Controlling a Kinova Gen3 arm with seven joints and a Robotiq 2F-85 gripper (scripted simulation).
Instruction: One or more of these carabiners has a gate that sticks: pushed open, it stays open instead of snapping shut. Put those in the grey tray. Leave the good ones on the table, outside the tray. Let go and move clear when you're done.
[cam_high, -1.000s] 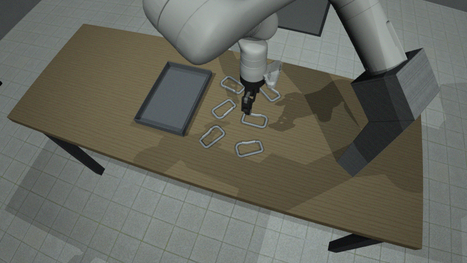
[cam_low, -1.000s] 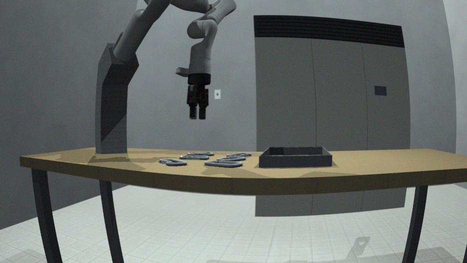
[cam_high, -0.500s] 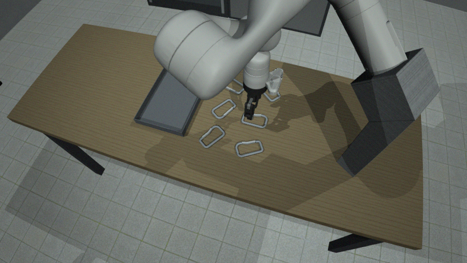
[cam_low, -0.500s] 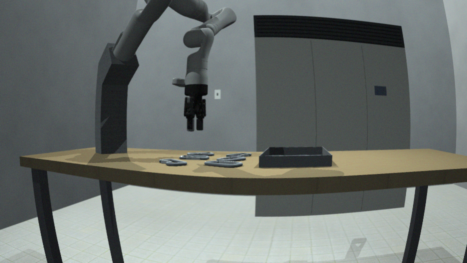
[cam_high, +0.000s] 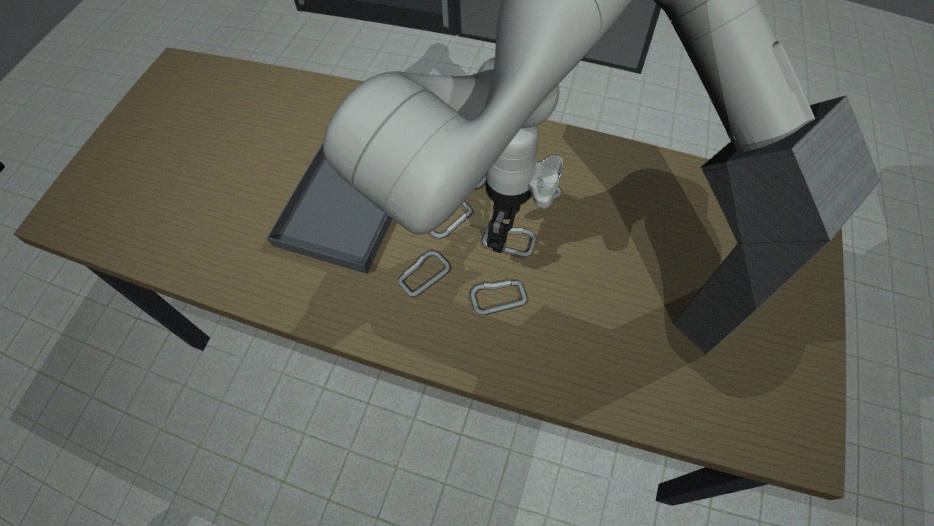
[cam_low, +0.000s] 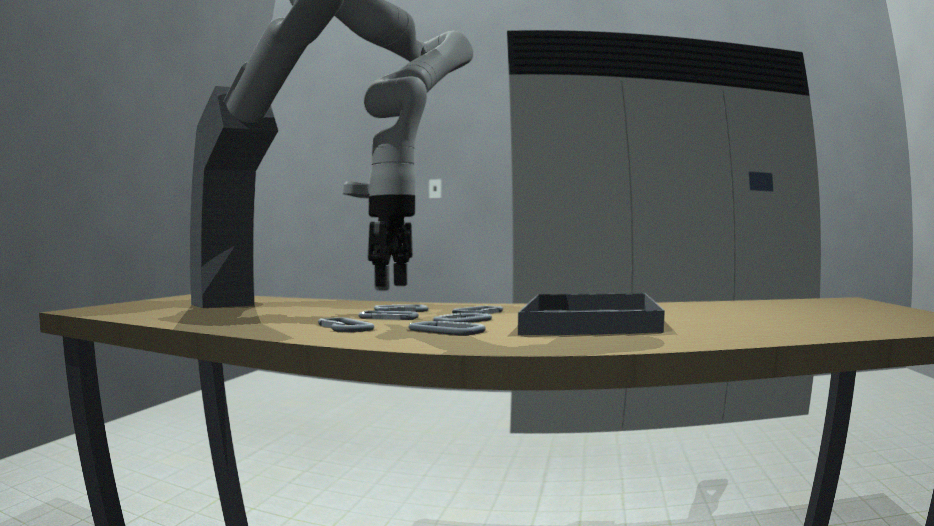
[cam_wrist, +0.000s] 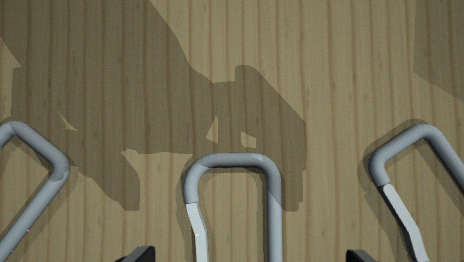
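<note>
My gripper (cam_high: 497, 248) (cam_low: 390, 277) (cam_wrist: 250, 255) is open and empty, pointing down a little above the middle carabiner (cam_high: 520, 254) (cam_wrist: 275, 220). That carabiner lies flat between the fingertips in the wrist view; its pale gate meets the frame at the visible end, the other end is cut off. A front carabiner (cam_high: 503, 308) (cam_wrist: 447, 155) lies to the right in the wrist view. Another carabiner (cam_low: 352, 328) seems to have its gate standing open; the arm partly hides it in the top view. Several other carabiners lie around. The grey tray (cam_high: 320, 256) (cam_low: 591, 322) shows none inside, though the arm hides part.
A front-left carabiner (cam_high: 431, 282) and a left carabiner (cam_high: 457, 223) lie between the gripper and the tray. The dark robot stand (cam_high: 725, 287) (cam_low: 228, 261) is on the table's other side. The forearm hangs over the tray's back corner in the top view.
</note>
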